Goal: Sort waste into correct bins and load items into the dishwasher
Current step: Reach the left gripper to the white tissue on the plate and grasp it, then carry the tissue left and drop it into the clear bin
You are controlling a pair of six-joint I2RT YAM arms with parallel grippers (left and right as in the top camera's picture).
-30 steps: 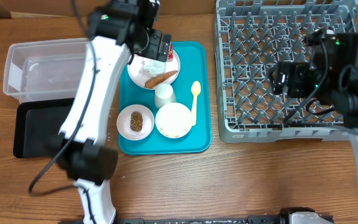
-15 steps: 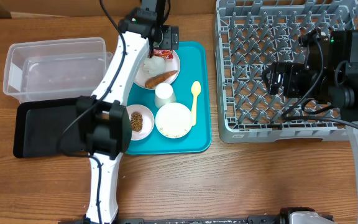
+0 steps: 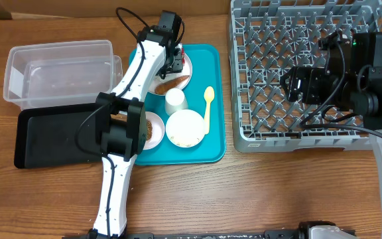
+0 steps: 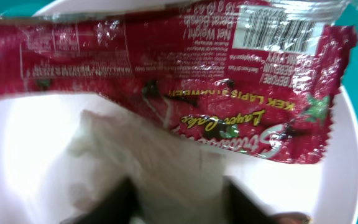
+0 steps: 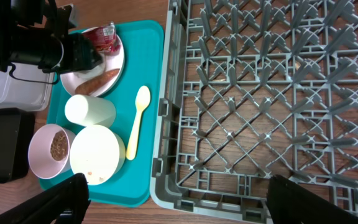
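Left gripper [image 4: 178, 186] – low over plate [image 4: 23, 162] on teal tray [image 3: 212, 149]; 2 fingers [image 4: 114, 202] a little apart astride crumpled napkin [image 4: 129, 149], grip cannot be told | Red wrapper [image 4: 185, 74] – across same plate, touching napkin | Carrot [image 5: 97, 81] – same plate | Right gripper [image 5: 178, 186] – wide open, empty, above dish rack [image 5: 260, 93]

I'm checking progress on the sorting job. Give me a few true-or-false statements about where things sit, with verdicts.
The large grey plastic dish rack holds no dishes. True.
The pale yellow plastic spoon lies in the clear tub. False: it lies on the teal tray.
The orange carrot lies on the round white plate. True.
The red shiny wrapper sits in the black tray. False: it is on the plate, with the crumpled white napkin.
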